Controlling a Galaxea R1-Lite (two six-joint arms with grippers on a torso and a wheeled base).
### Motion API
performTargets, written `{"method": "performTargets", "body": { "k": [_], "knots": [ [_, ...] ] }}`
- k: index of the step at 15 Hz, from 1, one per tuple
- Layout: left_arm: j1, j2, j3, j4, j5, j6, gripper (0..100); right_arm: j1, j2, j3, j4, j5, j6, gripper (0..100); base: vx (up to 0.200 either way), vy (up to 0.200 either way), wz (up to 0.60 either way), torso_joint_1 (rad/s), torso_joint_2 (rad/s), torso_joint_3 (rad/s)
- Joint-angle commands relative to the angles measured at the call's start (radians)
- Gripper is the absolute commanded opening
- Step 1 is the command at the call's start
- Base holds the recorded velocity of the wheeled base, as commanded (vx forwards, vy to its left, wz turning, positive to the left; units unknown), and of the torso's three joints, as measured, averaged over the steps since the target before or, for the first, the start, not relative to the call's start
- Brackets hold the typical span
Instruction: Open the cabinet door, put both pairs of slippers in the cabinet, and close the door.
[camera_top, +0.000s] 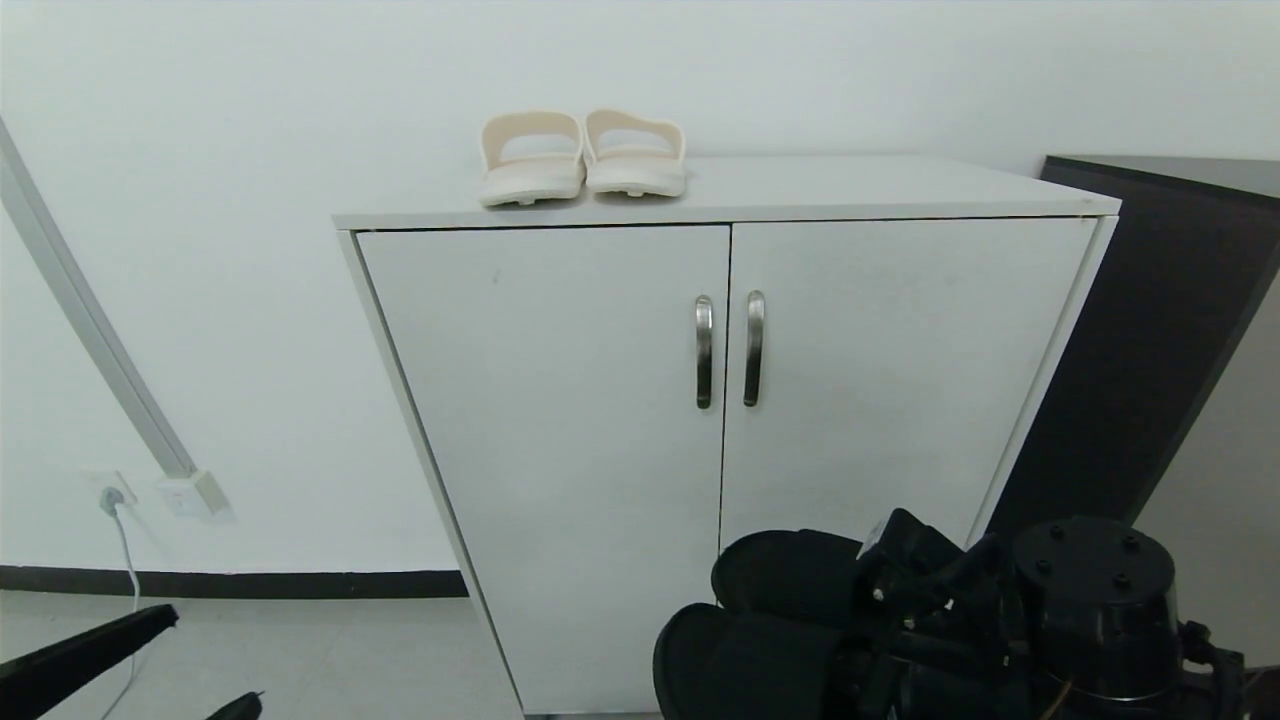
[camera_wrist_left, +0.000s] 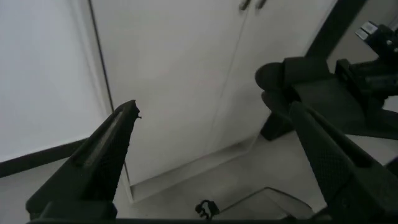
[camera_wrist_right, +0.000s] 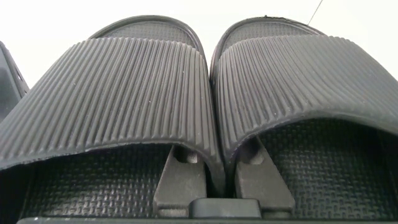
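Note:
A white cabinet (camera_top: 900, 188) stands against the wall with both doors (camera_top: 550, 400) closed and two metal handles (camera_top: 704, 350) side by side at the middle. A cream pair of slippers (camera_top: 583, 155) sits on its top, left of centre. My right gripper (camera_wrist_right: 217, 186) is low in front of the right door, shut on a black pair of slippers (camera_top: 770, 610), one finger inside each shoe and pinching their inner walls together. My left gripper (camera_wrist_left: 211, 112) hangs open near the floor, left of the cabinet, holding nothing.
A dark panel (camera_top: 1150, 350) stands against the cabinet's right side. On the wall at the left are a slanted conduit (camera_top: 80, 310) and a socket with a cable (camera_top: 112, 497) running down to the grey floor (camera_top: 330, 650).

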Motion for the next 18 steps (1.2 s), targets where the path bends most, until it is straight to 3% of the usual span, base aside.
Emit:
{"method": "performTargets", "body": {
  "k": [1,5,9,14,16,18],
  "knots": [
    [-0.079,0.131,-0.045,-0.005,-0.003,0.003,100,0.003,0.003,0.008,-0.001,0.001,-0.001,0,0.0,0.0,0.0,0.0,0.0,0.0],
    [-0.2,0.247,-0.159,-0.006,-0.005,-0.002,100,0.008,0.026,0.011,-0.012,0.004,0.002,0,0.0,0.0,0.0,0.0,0.0,0.0],
    [-0.375,0.462,-0.355,-0.017,-0.003,-0.008,100,0.008,0.032,0.018,-0.025,0.002,0.005,0,0.0,0.0,0.0,0.0,0.0,0.0],
    [-0.51,0.672,-0.522,-0.144,-0.003,-0.074,100,0.008,0.043,0.025,-0.035,0.012,0.004,0,0.0,0.0,0.0,0.0,0.0,0.0],
    [-0.574,0.778,-0.559,-0.267,-0.003,-0.129,100,0.006,0.038,0.03,-0.035,0.016,0.004,0,0.0,0.0,0.0,0.0,0.0,0.0],
    [-0.612,0.861,-0.6,-0.34,-0.005,-0.163,100,0.006,0.038,0.028,-0.035,0.016,0.004,0,0.0,0.0,0.0,0.0,0.0,0.0]
  ]
}}
